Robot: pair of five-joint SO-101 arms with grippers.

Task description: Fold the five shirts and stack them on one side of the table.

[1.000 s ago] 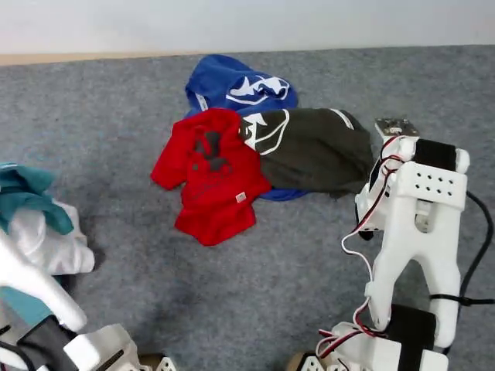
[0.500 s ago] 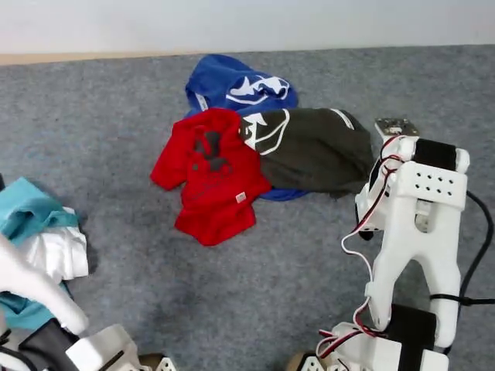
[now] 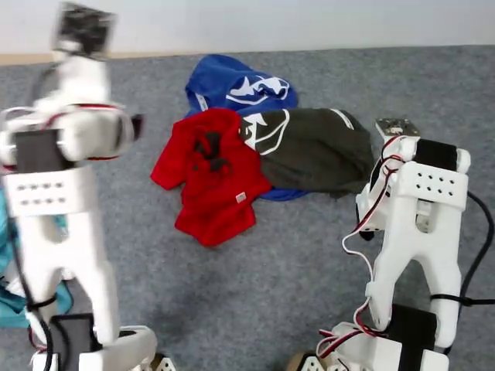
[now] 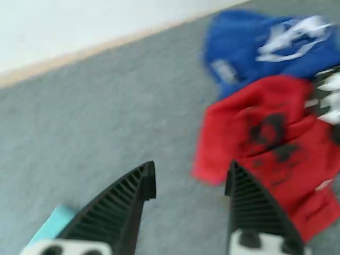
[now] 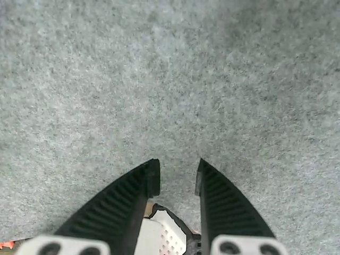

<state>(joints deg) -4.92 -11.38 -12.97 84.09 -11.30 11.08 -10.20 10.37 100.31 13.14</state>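
L claw point(image 4: 191, 167) open, empty: red shirt point(image 4: 276, 143) just ahead, sleeve end nearest. R claw point(image 5: 177, 164) slightly parted, empty, over bare bench point(image 5: 159, 64), well off red shirt. L claw the nearer.

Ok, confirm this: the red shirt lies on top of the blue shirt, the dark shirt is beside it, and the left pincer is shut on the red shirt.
One thing is wrong: the left pincer is open and holds nothing, as the left wrist view shows. The rest stands: the red shirt lies on top of the blue shirt, with the dark shirt beside it.
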